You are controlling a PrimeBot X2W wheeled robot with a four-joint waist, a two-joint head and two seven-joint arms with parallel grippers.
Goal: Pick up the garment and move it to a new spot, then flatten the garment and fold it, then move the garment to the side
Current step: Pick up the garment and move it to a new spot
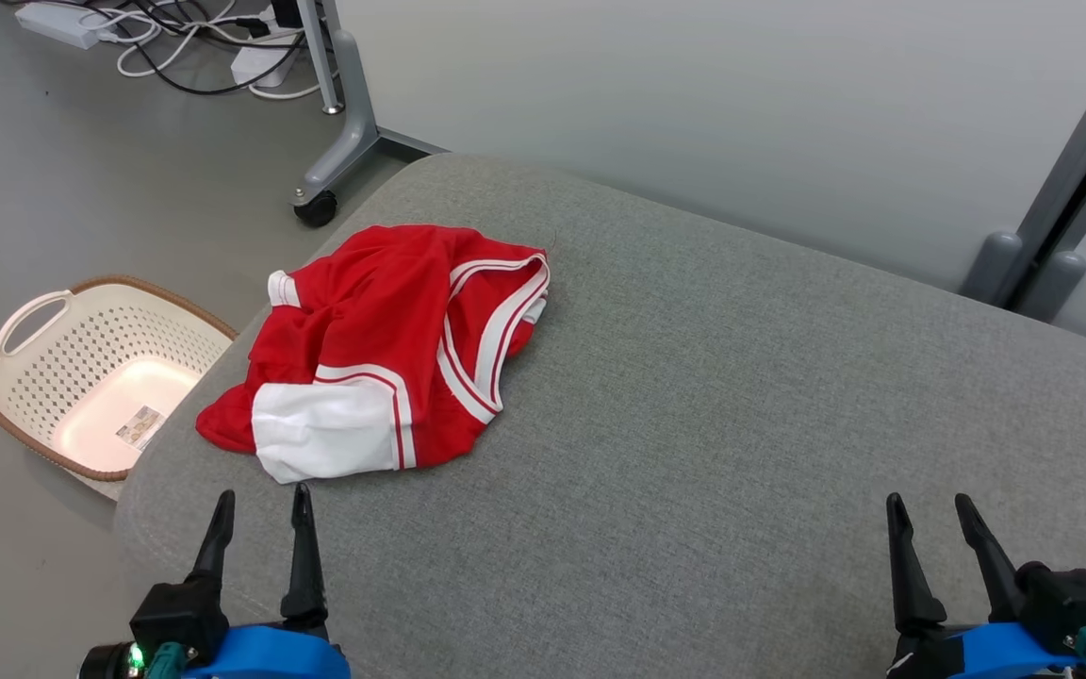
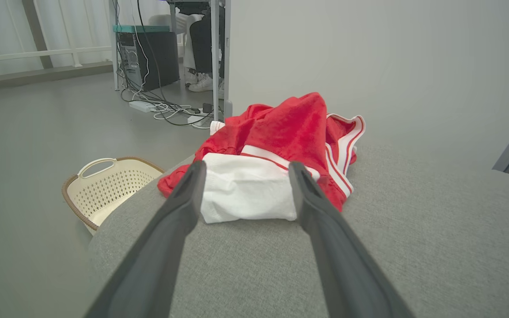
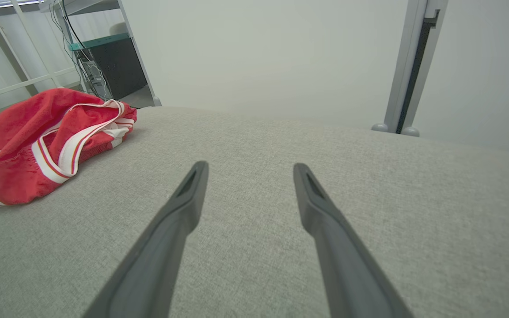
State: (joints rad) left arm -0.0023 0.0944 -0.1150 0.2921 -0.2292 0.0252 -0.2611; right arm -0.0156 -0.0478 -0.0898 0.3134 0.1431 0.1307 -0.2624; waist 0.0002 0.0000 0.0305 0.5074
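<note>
Grey woven fabric covers the tabletop (image 1: 694, 424), and the red-and-white garment (image 1: 383, 349) lies crumpled on it near the left corner. Down on the floor, just left of the garment, sits a cream basket (image 1: 53, 363). Just short of the garment's white panel, the left claw (image 1: 262, 492) stands wide and empty. Well to the garment's right, the right claw (image 1: 929, 498) is likewise wide and empty. The pick-up looks not yet begun. Next, the left claw should probably advance onto the white panel and pinch a fold.
</note>
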